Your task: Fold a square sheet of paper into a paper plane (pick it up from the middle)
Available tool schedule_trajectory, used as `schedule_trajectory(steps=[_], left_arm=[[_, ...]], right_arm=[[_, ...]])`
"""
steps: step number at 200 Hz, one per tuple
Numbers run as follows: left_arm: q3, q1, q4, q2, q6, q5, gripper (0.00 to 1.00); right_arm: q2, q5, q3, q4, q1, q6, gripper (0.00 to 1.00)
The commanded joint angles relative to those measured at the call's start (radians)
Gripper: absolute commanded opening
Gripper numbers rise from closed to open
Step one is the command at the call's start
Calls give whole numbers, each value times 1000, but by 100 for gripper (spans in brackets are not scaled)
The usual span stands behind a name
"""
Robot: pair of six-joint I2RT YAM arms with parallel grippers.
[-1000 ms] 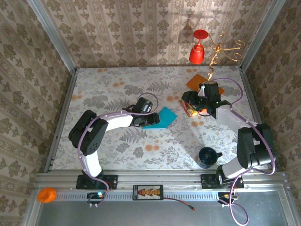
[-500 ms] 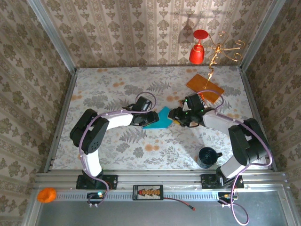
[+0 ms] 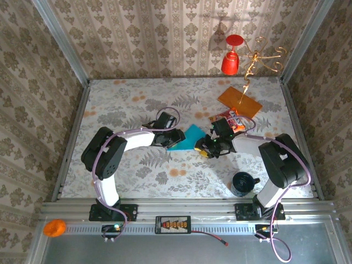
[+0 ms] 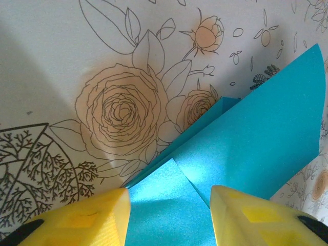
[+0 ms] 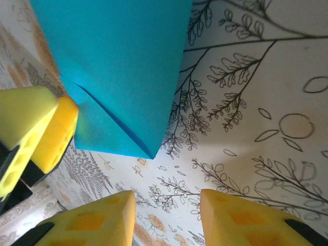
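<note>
Teal-blue square sheet of paper [image 3: 188, 137], thin and partly creased, lies near the middle of the pale floral-printed surface [image 3: 121, 104], about midway between its left and right edges. Seen from above, the left arm's yellow-tipped end effector [image 3: 170, 141] sits at the sheet's left edge. The right arm's end effector [image 3: 204, 147] is just beside the sheet's right corner. With the two so close, I judge a careless approach could knock them together or shove the sheet askew. A glossy red-and-yellow snack packet [image 3: 232, 117] lies near the right arm, where a sweep could drag it.

From the left wrist, the left end effector [image 4: 169, 218] stands spread, its matte yellow fingers straddling a folded flap without pinching it. The sheet [image 4: 266, 133] shows sharp straight edges, overlapping layers and a faint sheen. One layer seems to stand a little off the surface, so uneven pressing could set a crooked crease.

From the right wrist, the right end effector [image 5: 166, 220] is likewise spread, over bare surface just short of the sheet's [image 5: 113, 66] pointed corner. Paper this light probably slides on the smooth print, so closing too early may miss or crumple that corner.
</note>
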Motion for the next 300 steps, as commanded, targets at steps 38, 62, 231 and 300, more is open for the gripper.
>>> schedule_trajectory(steps=[38,62,231,300], left_arm=[[-28,9,-70,18,-41,24,46],[-32,10,-68,14,-50,28,46],[-64,10,-21,11,-99,45,46],[-64,12,-16,7,-105,53,46]], right_arm=[[60,-28,23,88,11,67,39],[72,-13,17,130,11,98,37],[71,23,-38,206,15,189,29],[72,14,-41,279,23,204,25]])
